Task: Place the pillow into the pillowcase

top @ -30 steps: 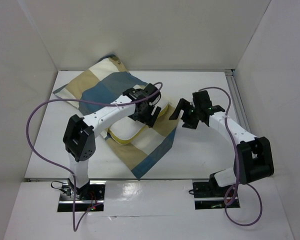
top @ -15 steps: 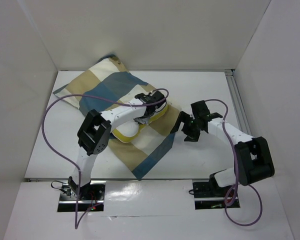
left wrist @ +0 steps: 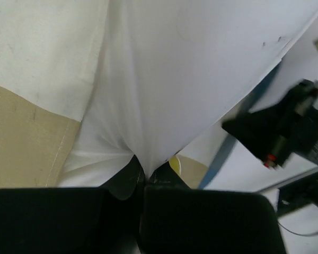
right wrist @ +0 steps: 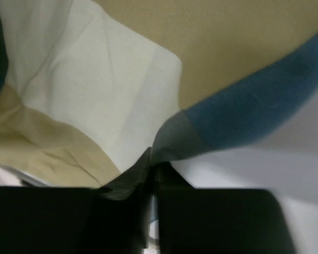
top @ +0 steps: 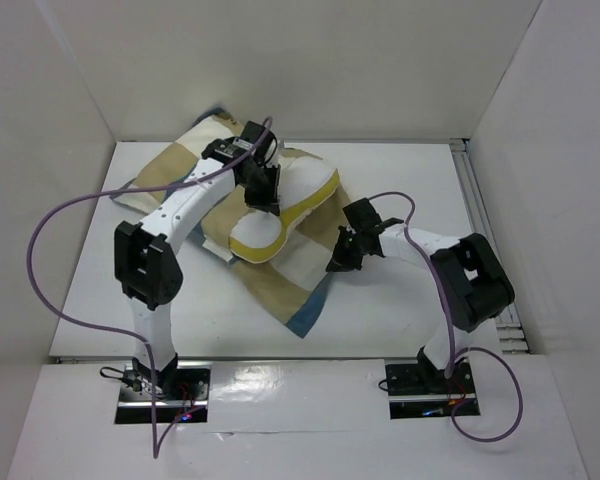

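The large plump white pillow with its yellow piped edge band [top: 298, 190] lies slantwise across the middle of the table, on top of the thin pillowcase of blue, tan and cream checked blocks [top: 285, 278]. Most of it shows bare. Checked cloth spreads out from under it toward the far left corner and toward my near edge. Whether its left end sits inside the cover, I cannot tell.

My left claw [left wrist: 144, 179] is closed tight, with a fold of the pillow's white fabric pinched between the tips, up near the far left part of the pillow. A sliver of the yellow band shows just beside that pinch. My right claw [right wrist: 151, 159] is closed too, nipping the pillowcase where a blue block meets a cream one, at the cloth's right-hand edge, close beside the pillow but not on it.

I judge the stuffing to be barely begun. I have one grip on each piece, and the insertion itself is not yet done. The next move calls for my right claw to lift its layer so the mouth gapes, while my left drags the pillow toward that opening. If I have caught both layers on the right, the mouth will not open.

The white table [top: 410, 300] is flat and smooth. Plain white walls [top: 310, 70] close it in on three sides, and a metal rail [top: 472, 195] runs along the right edge. A purple cable [top: 55, 225] loops off my left arm.
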Tool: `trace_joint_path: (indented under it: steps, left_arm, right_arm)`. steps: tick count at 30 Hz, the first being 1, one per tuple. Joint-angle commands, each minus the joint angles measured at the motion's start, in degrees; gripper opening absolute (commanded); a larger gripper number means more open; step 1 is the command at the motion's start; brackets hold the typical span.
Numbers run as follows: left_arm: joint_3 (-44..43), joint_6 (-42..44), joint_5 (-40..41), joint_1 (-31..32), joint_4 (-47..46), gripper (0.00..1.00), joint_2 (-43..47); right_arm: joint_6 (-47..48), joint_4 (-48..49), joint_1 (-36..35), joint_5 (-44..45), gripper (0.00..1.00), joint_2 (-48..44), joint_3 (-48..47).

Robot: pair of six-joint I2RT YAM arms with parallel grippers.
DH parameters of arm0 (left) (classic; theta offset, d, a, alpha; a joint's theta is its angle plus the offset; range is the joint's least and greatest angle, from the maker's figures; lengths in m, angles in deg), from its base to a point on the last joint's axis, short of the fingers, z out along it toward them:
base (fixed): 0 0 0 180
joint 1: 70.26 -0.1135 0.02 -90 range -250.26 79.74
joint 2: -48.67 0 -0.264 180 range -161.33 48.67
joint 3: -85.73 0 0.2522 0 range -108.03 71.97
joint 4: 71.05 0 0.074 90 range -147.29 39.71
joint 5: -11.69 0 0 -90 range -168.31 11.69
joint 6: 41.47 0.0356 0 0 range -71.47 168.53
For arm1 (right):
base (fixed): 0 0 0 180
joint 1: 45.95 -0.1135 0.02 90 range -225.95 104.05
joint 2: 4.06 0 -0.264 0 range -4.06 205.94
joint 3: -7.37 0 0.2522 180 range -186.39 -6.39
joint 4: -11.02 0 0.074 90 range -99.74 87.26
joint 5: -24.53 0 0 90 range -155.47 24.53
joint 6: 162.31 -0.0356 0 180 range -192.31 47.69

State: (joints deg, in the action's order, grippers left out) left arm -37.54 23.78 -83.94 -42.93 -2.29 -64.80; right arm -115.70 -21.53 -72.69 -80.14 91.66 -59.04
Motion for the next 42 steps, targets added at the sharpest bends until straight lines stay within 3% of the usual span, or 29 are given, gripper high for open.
trace_joint_path:
  steps: [1,8,14,15,17,18,20,22,25,26,29,31,33,36,42]
  left_arm:
    - [-3.9,-3.8,-9.9,-0.2,-1.7,0.00,7.8]
    - [-6.5,-12.9,-9.7,2.6,-3.0,0.00,8.9]
    - [-8.4,-20.9,-19.1,3.2,-10.7,0.00,7.7]
    - [-8.4,-21.6,-21.6,3.8,-12.1,0.00,7.7]
    - [-8.4,-23.5,-24.3,3.8,-16.1,0.00,7.0]
    - [-8.4,-24.1,-25.1,3.8,-17.0,0.00,7.0]
    - [-9.6,-24.8,-27.7,3.2,-18.7,0.00,6.5]
    - [-10.4,-25.3,-28.8,2.6,-19.3,0.00,6.5]
    - [-10.4,-25.3,-30.5,1.2,-20.0,0.00,6.5]
    - [-10.4,-25.3,-31.2,0.6,-20.5,0.00,6.5]
    - [-12.0,-25.9,-35.4,-0.1,-22.1,0.00,6.5]
    - [-13.5,-25.9,-35.9,-0.6,-22.1,0.00,6.5]
    - [-13.5,-25.9,-36.5,-1.1,-22.1,0.00,7.0]
    - [-11.3,-27.2,-39.4,-2.3,-24.0,0.00,7.7]
    - [-9.5,-27.7,-39.9,-3.4,-24.5,0.00,9.7]
  right_arm:
    - [1.1,0.2,2.3,5.0,0.00,1.0,-3.7]
    - [6.5,-7.5,11.0,15.5,0.00,-6.6,-4.8]
    - [10.9,-15.0,17.6,22.5,0.00,-9.0,-10.2]
    - [11.4,-17.1,18.1,23.2,0.09,-8.4,-11.7]
    - [11.4,-18.7,18.1,23.7,0.37,-8.4,-14.5]
    - [11.4,-18.7,18.1,23.7,0.67,-10.1,-15.9]
    - [10.6,-18.7,18.1,22.9,0.80,-12.5,-16.4]
    - [9.4,-18.2,17.6,22.4,0.84,-15.8,-17.1]
    - [8.9,-16.8,15.8,20.9,0.79,-18.7,-18.7]
    - [8.9,-15.4,15.8,19.6,0.63,-19.3,-18.7]
    - [7.2,-3.7,13.0,9.3,0.30,-20.0,-15.0]
    - [5.4,4.5,11.5,-0.3,0.24,-19.1,-10.5]
    - [2.6,12.9,10.4,-3.5,0.18,-16.8,-9.7]
    - [2.6,17.2,7.2,-4.6,0.19,-11.4,-12.0]
    - [2.7,24.8,4.9,-7.1,0.35,-2.7,-18.1]
